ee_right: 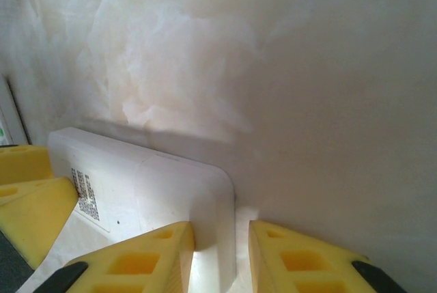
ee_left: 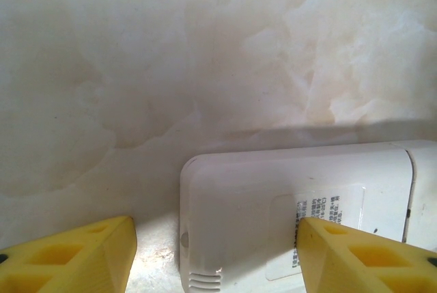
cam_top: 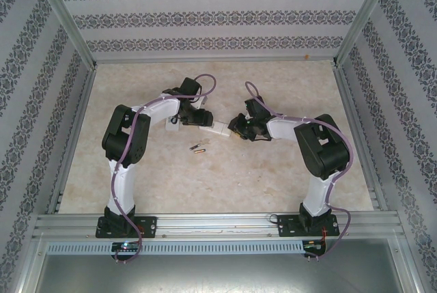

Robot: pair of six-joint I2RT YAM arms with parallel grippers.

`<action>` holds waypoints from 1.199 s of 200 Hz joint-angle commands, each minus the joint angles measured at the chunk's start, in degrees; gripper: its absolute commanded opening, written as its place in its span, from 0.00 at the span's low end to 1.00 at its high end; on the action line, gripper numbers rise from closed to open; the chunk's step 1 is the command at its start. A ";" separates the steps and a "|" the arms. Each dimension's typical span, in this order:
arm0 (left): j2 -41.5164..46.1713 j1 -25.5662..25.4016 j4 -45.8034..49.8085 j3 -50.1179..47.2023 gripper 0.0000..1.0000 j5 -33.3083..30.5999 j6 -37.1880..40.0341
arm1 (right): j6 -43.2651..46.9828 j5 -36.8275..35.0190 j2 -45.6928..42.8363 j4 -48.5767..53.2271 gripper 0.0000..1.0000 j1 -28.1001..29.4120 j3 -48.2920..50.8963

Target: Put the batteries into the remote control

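Straddling one end of the remote control [ee_left: 273, 197], the left gripper [ee_left: 215, 238] stands with its jaws wide apart. One yellow finger [ee_left: 75, 255] is clear of the casing, and the other sits over its labelled back.

Next we enter the right gripper [ee_right: 220, 235]. Its jaws are set close about the opposite end wall, one finger above the casing and one just beyond it. We cannot tell whether they clamp it.

Item, the remote control:
- White with rounded corners, it lies back-up on the marbled cream surface [cam_top: 273, 184] between the two grippers.
- It carries a small printed label.
- A seam marks what we take for the battery cover, which looks closed.

Item, two batteries [cam_top: 198, 147]:
- They are slim and dark, each with a coppery part.
- They lie close together on the surface just beside the remote control, on the side nearer the arm bases.
- Neither gripper touches them.

Progress, in our judgement: early. Neither battery is loaded. The cover has yet to come off, and then each battery must be picked up and seated.
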State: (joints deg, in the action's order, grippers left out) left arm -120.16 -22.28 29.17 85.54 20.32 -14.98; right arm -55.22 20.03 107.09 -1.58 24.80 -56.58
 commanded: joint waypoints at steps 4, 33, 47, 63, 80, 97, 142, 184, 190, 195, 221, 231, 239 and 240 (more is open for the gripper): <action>-1.99 -0.15 -0.78 -0.83 0.65 2.57 -0.09 | 1.91 -2.59 2.39 3.69 0.26 2.36 -1.99; -1.92 -0.14 -2.07 -1.41 0.65 4.06 -0.69 | 2.88 -3.50 3.50 5.21 0.21 4.13 -4.15; -1.90 -0.14 -3.24 -1.77 0.65 5.09 -1.31 | 2.27 -3.15 4.52 3.90 0.21 5.35 -4.88; -1.77 -0.17 -4.07 -1.95 0.65 5.75 -2.01 | 2.08 -2.65 5.63 3.45 0.25 6.29 -6.07; 0.69 -0.02 -6.20 -4.08 0.67 3.95 -2.86 | 4.14 -8.11 1.73 5.17 0.31 6.21 -4.95; 5.06 1.34 -8.97 -7.46 0.74 4.38 -5.31 | 10.24 -15.34 -5.37 8.15 0.39 6.02 -3.80; 23.03 6.70 -22.05 -21.91 0.86 5.93 -16.88 | 40.75 -16.15 -8.97 15.70 0.75 8.08 -8.82; 35.65 10.49 -29.59 -33.50 0.89 7.44 -24.66 | 57.19 -15.57 4.71 34.88 0.89 10.18 -27.22; 37.12 10.70 -29.69 -34.59 0.90 7.35 -24.78 | 58.55 -15.57 6.83 37.12 0.89 10.41 -29.21; 38.39 10.90 -29.74 -35.46 0.90 7.14 -24.99 | 59.48 -15.55 8.24 38.47 0.90 10.58 -30.78; 44.13 11.25 -29.62 -38.97 0.99 5.68 -24.59 | 62.36 -13.96 13.33 41.45 0.90 11.10 -34.69; 45.67 11.23 -29.44 -39.99 1.00 5.20 -24.69 | 62.60 -13.71 15.06 42.28 0.90 11.24 -35.98; 46.60 11.23 -29.60 -40.68 1.00 4.99 -24.87 | 62.45 -14.25 16.49 43.21 0.88 11.43 -37.20; 46.64 11.22 -29.60 -40.83 1.00 4.99 -24.90 | 62.39 -14.33 16.71 43.36 0.88 11.47 -37.33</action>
State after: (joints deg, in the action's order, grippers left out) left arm -76.86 -11.86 2.07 46.54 26.26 -38.22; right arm 2.63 5.48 120.60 34.37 35.57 -90.04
